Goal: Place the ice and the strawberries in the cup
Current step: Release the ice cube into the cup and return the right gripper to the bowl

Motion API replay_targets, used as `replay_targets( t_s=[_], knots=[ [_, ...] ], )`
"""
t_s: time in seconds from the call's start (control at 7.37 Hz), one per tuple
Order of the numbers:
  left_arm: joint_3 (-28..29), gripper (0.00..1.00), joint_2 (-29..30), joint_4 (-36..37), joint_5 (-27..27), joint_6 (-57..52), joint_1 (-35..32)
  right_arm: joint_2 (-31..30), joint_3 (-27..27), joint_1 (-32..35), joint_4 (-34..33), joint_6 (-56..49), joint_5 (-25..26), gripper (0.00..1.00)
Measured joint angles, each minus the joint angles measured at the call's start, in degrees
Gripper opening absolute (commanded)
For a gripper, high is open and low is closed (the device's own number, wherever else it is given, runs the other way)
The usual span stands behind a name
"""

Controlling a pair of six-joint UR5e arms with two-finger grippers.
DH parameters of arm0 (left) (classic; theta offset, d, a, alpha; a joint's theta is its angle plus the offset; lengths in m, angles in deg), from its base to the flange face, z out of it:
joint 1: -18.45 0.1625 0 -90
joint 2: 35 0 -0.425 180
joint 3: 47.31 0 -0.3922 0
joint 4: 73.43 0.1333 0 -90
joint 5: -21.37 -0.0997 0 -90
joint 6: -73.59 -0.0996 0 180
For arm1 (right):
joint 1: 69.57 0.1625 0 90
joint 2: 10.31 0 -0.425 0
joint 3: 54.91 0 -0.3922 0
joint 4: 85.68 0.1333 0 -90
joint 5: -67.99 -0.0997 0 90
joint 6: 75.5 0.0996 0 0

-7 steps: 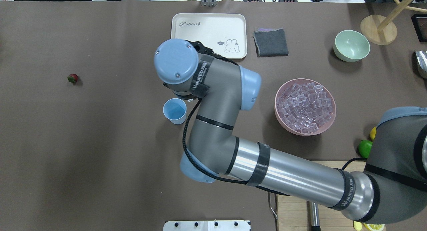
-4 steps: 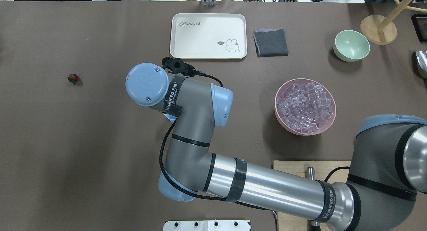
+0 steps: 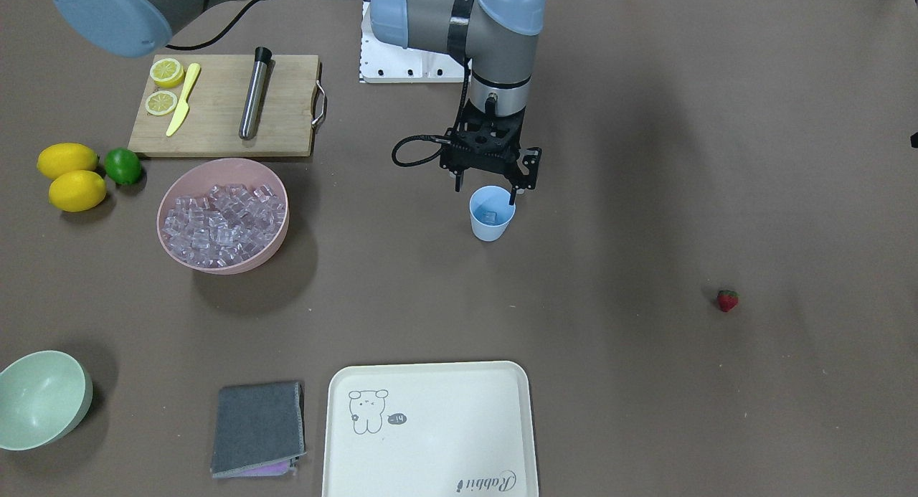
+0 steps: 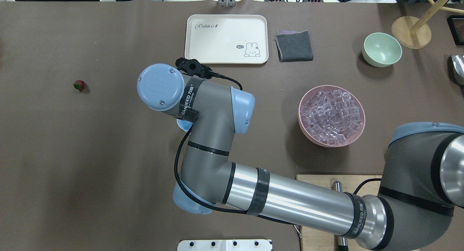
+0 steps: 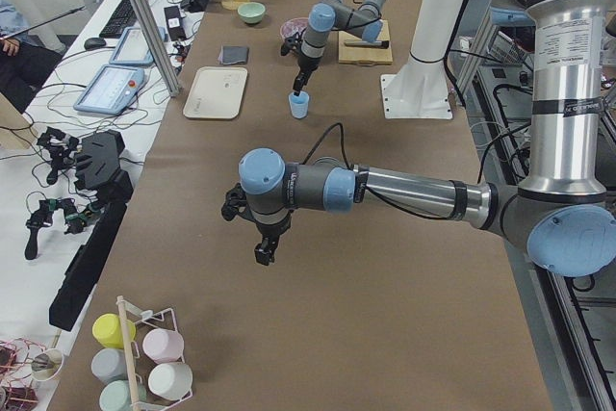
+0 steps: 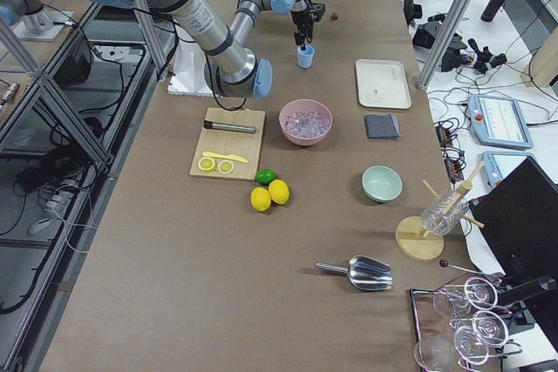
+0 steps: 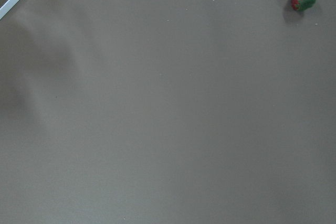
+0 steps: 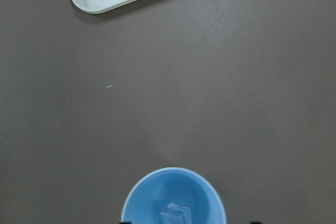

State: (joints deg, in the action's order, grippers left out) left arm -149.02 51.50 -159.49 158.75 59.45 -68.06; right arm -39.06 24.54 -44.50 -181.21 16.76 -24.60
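Note:
The light-blue cup (image 3: 492, 223) stands mid-table with one clear ice cube (image 3: 490, 215) in it; the right wrist view (image 8: 173, 198) shows both. In the overhead view my right arm hides most of the cup (image 4: 182, 125). My right gripper (image 3: 486, 190) hangs open and empty just over the cup's rim, one finger on each side. More ice (image 3: 219, 221) fills the pink bowl (image 3: 237, 264). The strawberry (image 3: 727, 300) lies alone far off on my left side (image 4: 79, 85). My left gripper (image 5: 265, 247) hovers over bare table; I cannot tell whether it is open.
A cream tray (image 3: 430, 429), a grey cloth (image 3: 258, 429) and a pale green bowl (image 3: 39, 400) lie along the far edge. A cutting board (image 3: 222, 106) with lemon slices, a knife and a metal rod sits by my base. Two lemons (image 3: 68, 174) and a lime (image 3: 123, 166) lie beside it.
My right wrist swung left and back toward me a second ago, covering the cup in the overhead view. It is still moving.

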Motion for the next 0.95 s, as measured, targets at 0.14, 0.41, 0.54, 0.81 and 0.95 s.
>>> replay_targets(
  t_s=[0.14, 0.41, 0.54, 0.81, 0.95],
  knots=[
    [0.01, 0.98, -0.01, -0.02, -0.01, -0.03, 0.01, -2.54, 3.12, 2.11, 0.01, -2.29, -2.38, 0.98],
    [0.01, 0.98, -0.07, -0.04, -0.01, -0.09, 0.03, -12.66, 13.82, 5.77, 0.16, -9.98, -5.61, 0.98],
    [-0.05, 0.98, -0.09, -0.06, 0.01, -0.12, 0.03, -17.5, 18.37, 7.35, 0.26, -13.97, -6.21, 0.98],
    [-0.13, 0.98, -0.1, -0.07, 0.05, -0.18, 0.03, -25.51, 24.02, 10.69, 2.44, -19.4, -7.88, 0.98],
    [-0.18, 0.98, -0.1, -0.08, 0.02, -0.18, 0.03, -30.12, 25.17, 12.3, 7.19, -21.1, -9.78, 0.97]
  ],
)
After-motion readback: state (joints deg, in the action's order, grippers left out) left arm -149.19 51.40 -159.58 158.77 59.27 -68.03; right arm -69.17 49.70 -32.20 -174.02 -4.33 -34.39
